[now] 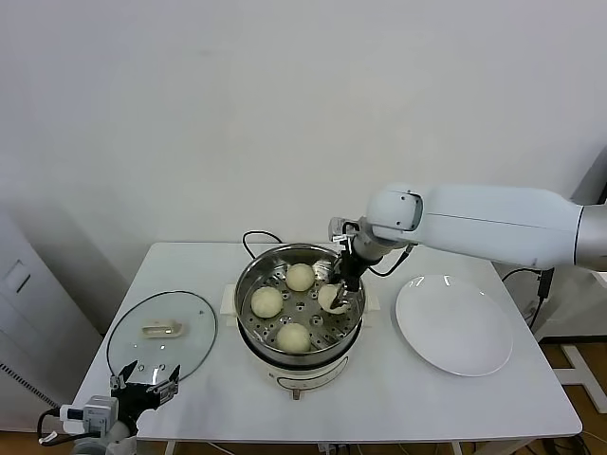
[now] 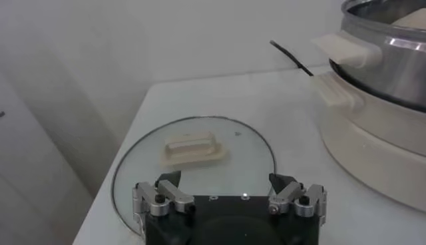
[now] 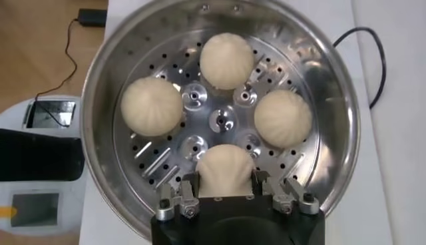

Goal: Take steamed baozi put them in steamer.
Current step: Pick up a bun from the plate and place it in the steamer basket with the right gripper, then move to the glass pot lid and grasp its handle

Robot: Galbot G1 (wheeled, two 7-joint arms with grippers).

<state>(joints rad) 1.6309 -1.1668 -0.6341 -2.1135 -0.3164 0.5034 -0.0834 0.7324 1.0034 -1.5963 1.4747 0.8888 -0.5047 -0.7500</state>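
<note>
Right gripper (image 1: 339, 291) is down inside the steamer (image 1: 254, 275), on the side nearest the plate (image 1: 453, 324); jaws sit either side of the fourth baozi (image 3: 225, 170), fingers (image 3: 190, 186) touching or nearly touching its flanks. Can't tell from the wrist view if it's still pinched or just let go, contact line is hidden by the bun's bulge and the gripper body cuts off its near edge. That bun rests on the perforated tray (image 3: 223, 120). Other three steamed baozi also on the tray, spaced around the centre boss, none touching: one (image 1: 300, 276) at the far side, one (image 1: 266, 301) toward the lid side, one (image 1: 293, 336) at the near side. Buns are round, no long axis to call; faint pleats visible on top, so they sit top-up. Steamer is upright, mouth up, on the white table (image 1: 190, 389); its base is mostly hidden under the rim in the head view, and the black cord (image 1: 254, 237) runs off behind it. Left gripper (image 1: 145, 388) is parked low at the near table edge, jaws spread wide, holding nothing, hanging over the near rim of the glass lid (image 2: 200, 153), which lies flat, handle up. Plate is bare.
</note>
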